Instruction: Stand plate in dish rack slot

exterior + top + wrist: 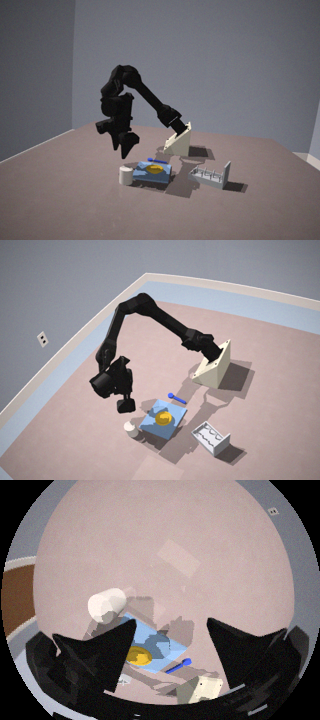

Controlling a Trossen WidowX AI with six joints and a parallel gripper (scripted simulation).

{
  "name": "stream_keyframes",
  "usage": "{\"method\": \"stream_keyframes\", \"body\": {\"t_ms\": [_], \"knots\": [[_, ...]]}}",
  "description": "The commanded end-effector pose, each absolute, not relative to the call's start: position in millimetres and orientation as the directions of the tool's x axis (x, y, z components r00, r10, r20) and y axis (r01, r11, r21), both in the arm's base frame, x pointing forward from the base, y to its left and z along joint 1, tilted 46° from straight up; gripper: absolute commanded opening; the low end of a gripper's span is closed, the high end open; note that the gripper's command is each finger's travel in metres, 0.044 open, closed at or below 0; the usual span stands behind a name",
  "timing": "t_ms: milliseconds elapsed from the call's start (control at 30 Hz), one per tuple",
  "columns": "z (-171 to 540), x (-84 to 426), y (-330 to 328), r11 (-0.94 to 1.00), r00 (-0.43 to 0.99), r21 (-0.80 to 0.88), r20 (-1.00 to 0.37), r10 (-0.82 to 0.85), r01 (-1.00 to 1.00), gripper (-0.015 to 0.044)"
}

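A yellow plate [163, 418] [154, 168] [139, 656] lies flat on the blue board [180, 412] [152, 178] [175, 652]. In the wrist view the left finger hides part of it. The grey dish rack [221, 445] [226, 175] stands to the right of the board in the top and exterior views. It has short upright rails and a tall end wall, and no plate stands in it. My gripper [119, 153] [172, 622] is open and empty, its fingers pointing down. It hangs well above the table, to the left of the plate in the top and exterior views.
A white cylinder [131, 429] [126, 176] [106, 605] stands just left of the board in the top and exterior views. A blue spoon-like object [177, 398] [157, 161] [179, 666] lies behind the board. The cream arm base [223, 369] [182, 144] [207, 690] stands farther back.
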State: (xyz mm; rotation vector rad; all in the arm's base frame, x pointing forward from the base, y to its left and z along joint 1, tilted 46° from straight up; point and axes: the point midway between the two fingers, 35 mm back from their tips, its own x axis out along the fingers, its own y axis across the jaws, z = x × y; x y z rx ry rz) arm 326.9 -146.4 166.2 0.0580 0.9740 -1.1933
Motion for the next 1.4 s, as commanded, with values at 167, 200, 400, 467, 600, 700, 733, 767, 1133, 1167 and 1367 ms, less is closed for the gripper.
{"method": "stream_keyframes", "body": {"t_ms": [167, 200, 400, 467, 600, 700, 733, 767, 1133, 1167, 1367], "knots": [[129, 328, -111, 0.577, 0.035, -0.586, -0.683, -0.729, 0.569, 0.04], [125, 328, -108, 0.591, 0.036, -0.599, -0.685, -0.728, 0.54, 0.04], [105, 324, -87, 0.657, 0.039, -0.661, -0.694, -0.719, 0.363, 0.04], [99, 323, -80, 0.673, 0.04, -0.676, -0.696, -0.717, 0.302, 0.04], [87, 318, -67, 0.694, 0.041, -0.698, -0.7, -0.713, 0.176, 0.04], [79, 313, -59, 0.702, 0.04, -0.708, -0.701, -0.712, 0.079, 0.04], [76, 312, -56, 0.703, 0.04, -0.71, -0.702, -0.712, 0.047, 0.04], [74, 310, -54, 0.703, 0.04, -0.711, -0.702, -0.711, 0.021, 0.04], [67, 310, -57, 0.703, 0.04, -0.711, -0.702, -0.711, 0.001, 0.04], [66, 310, -58, 0.703, 0.04, -0.711, -0.703, -0.711, 0.001, 0.04], [59, 312, -65, 0.703, 0.04, -0.711, -0.703, -0.71, 0.001, 0.04]]}}
